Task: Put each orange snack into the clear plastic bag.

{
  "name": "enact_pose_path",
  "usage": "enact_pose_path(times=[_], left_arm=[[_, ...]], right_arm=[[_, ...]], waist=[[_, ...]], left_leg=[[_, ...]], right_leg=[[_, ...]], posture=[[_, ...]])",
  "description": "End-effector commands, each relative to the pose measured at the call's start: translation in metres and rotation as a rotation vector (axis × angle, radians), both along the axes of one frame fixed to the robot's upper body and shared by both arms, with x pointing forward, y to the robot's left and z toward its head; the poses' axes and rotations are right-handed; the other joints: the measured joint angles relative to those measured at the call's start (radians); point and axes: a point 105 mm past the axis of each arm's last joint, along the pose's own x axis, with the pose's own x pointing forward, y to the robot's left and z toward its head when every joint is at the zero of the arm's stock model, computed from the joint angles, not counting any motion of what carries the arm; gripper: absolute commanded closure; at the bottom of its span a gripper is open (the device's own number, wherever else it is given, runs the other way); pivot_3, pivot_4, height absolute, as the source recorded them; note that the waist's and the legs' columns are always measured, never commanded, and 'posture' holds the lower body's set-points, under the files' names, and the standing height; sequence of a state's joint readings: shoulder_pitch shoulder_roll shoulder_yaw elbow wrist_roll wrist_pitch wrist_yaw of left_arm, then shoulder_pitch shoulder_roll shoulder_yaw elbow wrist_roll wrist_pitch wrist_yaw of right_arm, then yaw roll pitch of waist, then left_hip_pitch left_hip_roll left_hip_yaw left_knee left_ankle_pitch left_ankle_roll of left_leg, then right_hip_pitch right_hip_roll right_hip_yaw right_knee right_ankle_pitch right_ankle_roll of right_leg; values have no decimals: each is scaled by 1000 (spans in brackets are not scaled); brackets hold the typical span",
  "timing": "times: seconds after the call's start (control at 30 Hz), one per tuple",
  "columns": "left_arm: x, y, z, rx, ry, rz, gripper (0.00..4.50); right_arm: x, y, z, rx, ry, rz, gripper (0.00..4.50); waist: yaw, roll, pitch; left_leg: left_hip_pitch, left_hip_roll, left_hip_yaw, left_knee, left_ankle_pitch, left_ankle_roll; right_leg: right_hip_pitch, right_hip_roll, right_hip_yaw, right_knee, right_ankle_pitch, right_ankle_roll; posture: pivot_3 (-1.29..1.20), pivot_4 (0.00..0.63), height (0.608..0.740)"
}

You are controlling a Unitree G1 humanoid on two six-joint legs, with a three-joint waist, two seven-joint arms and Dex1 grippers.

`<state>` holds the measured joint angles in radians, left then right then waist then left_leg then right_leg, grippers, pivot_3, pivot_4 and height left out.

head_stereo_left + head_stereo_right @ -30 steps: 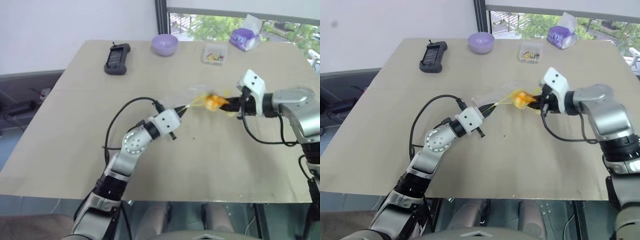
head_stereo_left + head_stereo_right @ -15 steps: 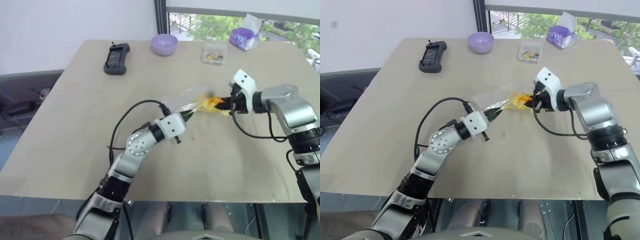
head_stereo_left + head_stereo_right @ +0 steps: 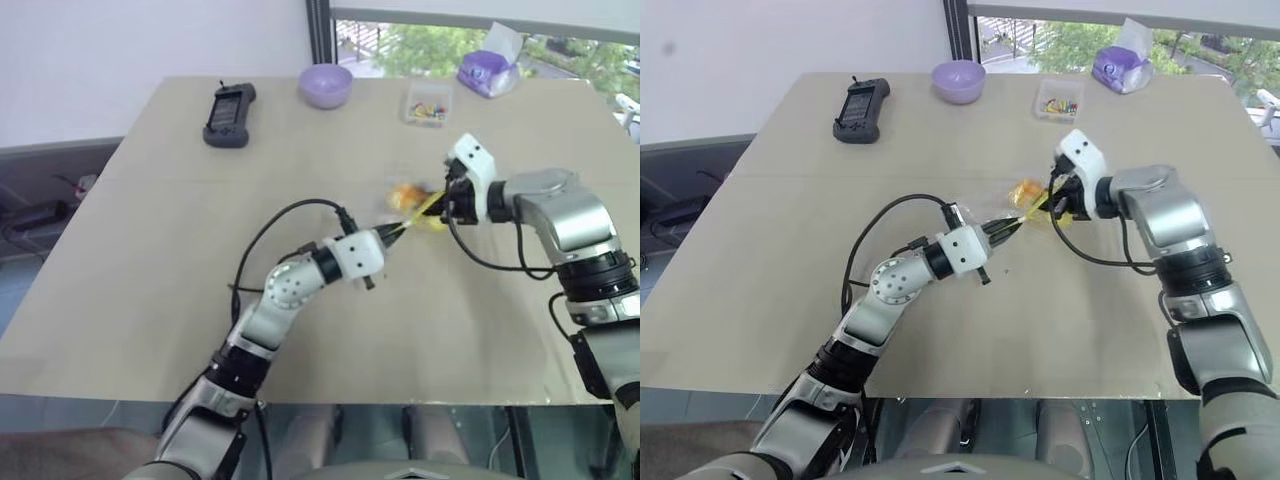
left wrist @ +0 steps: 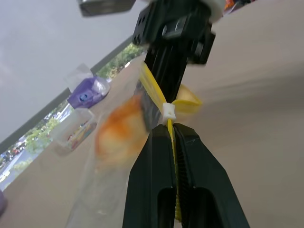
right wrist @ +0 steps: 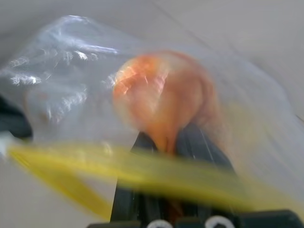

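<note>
Golden-orange round snack [image 5: 164, 97] already sits behind the crinkly clear plastic film of the bag [image 5: 71, 66], so the insertion step looks nearly done; no other orange snack lies on the tan desk [image 3: 150, 250]. Left end effector [image 4: 172, 137] is pinched tight on the bag's yellow seal strip [image 4: 154, 90], holding the bag above the desk. Right end effector [image 5: 173, 142] is narrowed on the snack, reaching in through the bag mouth; release and withdrawal appear to remain.

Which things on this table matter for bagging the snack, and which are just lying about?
Job: orange snack, clear plastic bag, left gripper, right gripper.
Lying about: purple bowl, black handheld device, small clear box, purple tissue pack.
</note>
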<state>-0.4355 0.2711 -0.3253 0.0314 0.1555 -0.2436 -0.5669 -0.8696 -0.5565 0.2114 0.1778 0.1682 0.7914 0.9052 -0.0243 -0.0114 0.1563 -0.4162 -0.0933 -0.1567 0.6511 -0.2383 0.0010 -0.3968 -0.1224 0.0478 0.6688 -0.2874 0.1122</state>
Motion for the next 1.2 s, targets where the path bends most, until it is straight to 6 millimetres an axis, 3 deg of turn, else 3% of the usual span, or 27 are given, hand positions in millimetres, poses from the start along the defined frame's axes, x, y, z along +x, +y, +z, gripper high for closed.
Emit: enact_pose_path(times=[0.03, 0.1, 0.27, 0.43, 0.73, 0.8, 0.93, 1.07, 1.2], left_arm=[[-5, -7, 8, -16, -38, -38, 4500], [-5, -9, 9, -19, -40, -42, 4500], [-3, -11, 11, -29, -46, -44, 4500], [-2, -10, 11, -33, -46, -36, 4500], [3, -3, 13, -49, -40, 1, 4500], [4, -3, 12, -53, -35, 3, 4500], [4, -6, 14, -63, -34, 1, 4500], [5, -2, 14, -65, -28, 11, 4500], [5, 0, 14, -65, -27, 19, 4500]], right_arm=[[-7, 12, 18, 162, 16, -5, 4459], [-17, 26, 23, 254, 66, 34, 4459], [-7, 17, 8, 217, 42, -74, 4459], [-18, 16, 16, 222, 32, -11, 2446], [-38, -24, 32, 149, -6, 110, 2446], [-36, -26, 31, 145, -14, 94, 2446], [-49, -21, 23, 139, -5, 156, 2446], [-48, -44, 36, 117, -106, 147, 2446], [-64, -83, 31, -14, -111, 177, 2446]], waist=[[2, 0, 0], [0, 0, 0], [-5, 0, 0], [-12, 0, 0], [-17, 0, 0], [-15, 0, 0], [-12, 0, 0], [-9, 0, 0], [6, 0, 0]], left_leg=[[0, 0, 0, 0, 0, 0], [0, 0, -1, 0, 0, 0], [0, -1, -1, 1, 0, 0], [0, -3, -1, 1, 0, 0], [0, -3, 0, 1, 0, 0], [1, -2, 1, 1, 0, 0], [0, -2, 1, 1, 0, 0], [0, -3, 1, 2, 0, 0], [0, -3, 1, 2, 0, 0]], right_leg=[[0, 0, 0, 1, 0, 0], [-1, 0, 0, 1, 0, 0], [-1, -1, 0, 3, 0, 0], [-1, -1, 1, 4, 0, 0], [-1, 0, 1, 4, 0, 0], [-1, 0, 2, 4, 0, 0], [-1, 0, 1, 4, 0, 0], [-1, -1, 2, 4, 0, 0], [-1, -1, 1, 4, 0, 0]], posture=[[0, 150, 740], [0, 150, 740], [0, 150, 740], [0, 150, 740], [0, 150, 740], [0, 150, 740], [0, 150, 740], [0, 150, 740], [0, 150, 740]])
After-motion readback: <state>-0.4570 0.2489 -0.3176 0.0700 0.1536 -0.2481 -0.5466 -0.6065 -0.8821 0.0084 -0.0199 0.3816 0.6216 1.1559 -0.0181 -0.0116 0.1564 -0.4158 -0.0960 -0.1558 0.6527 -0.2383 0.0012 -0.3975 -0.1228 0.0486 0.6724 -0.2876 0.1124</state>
